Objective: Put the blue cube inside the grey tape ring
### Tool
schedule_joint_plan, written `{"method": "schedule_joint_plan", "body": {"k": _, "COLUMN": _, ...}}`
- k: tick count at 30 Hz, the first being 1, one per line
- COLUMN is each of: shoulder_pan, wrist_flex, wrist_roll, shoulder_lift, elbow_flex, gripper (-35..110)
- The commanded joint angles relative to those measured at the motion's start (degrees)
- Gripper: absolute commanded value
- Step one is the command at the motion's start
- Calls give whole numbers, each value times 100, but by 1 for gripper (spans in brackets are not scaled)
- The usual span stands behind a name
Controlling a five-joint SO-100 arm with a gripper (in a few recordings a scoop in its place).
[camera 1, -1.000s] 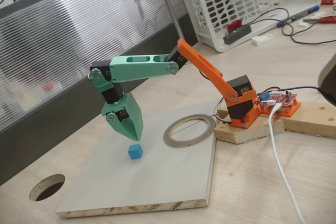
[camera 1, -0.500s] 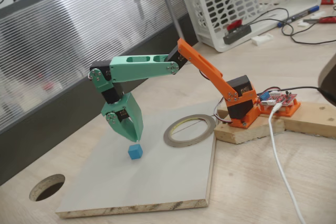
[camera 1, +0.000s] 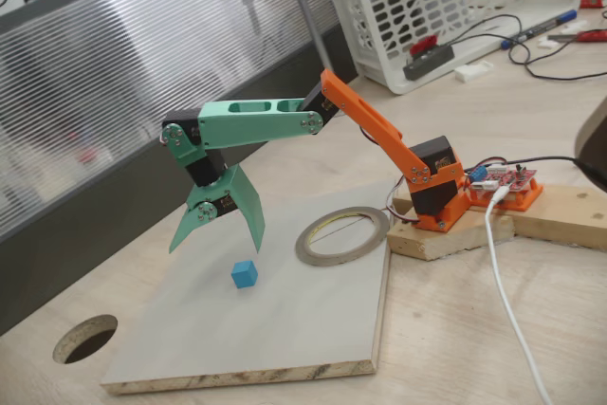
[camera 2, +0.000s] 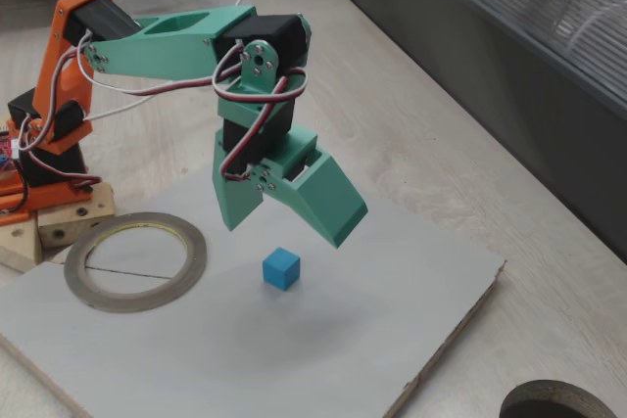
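In a fixed view: green gripper [camera 1: 216, 240] hangs above the blue cube [camera 1: 245, 275], jaws spread wide, holding nothing, clear of the cube. Cube sits flat on the grey board [camera 1: 313, 329], left of the grey tape ring [camera 1: 342, 235], apart from it. No readable writing.

In another fixed view: gripper [camera 2: 284, 227] splayed over the cube [camera 2: 281, 268]; ring [camera 2: 135, 260] lies flat to the left.

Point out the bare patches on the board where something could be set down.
Bare: the board's front stretch between the blue cube and its near edge, and inside the grey tape ring. Crowded: around the cube, under the open gripper.
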Motion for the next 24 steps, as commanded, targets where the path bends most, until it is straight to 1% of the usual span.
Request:
{"method": "schedule_joint_plan", "body": {"k": 1, "shoulder_pan": -79, "wrist_flex": 123, "wrist_roll": 70, "shoulder_lift": 158, "elbow_flex": -149, "gripper": 104}}
{"method": "schedule_joint_plan", "body": {"k": 8, "shoulder_pan": -123, "wrist_flex": 105, "wrist_roll": 70, "shoulder_lift": 70, "elbow_flex": -114, "gripper": 103}}
{"method": "schedule_joint_plan", "body": {"k": 15, "shoulder_pan": -79, "wrist_flex": 105, "wrist_roll": 70, "shoulder_lift": -976, "elbow_flex": -158, "gripper": 103}}
{"method": "schedule_joint_plan", "body": {"k": 24, "shoulder_pan": -79, "wrist_flex": 114, "wrist_roll": 44, "shoulder_lift": -1011, "elbow_flex": -97, "gripper": 103}}
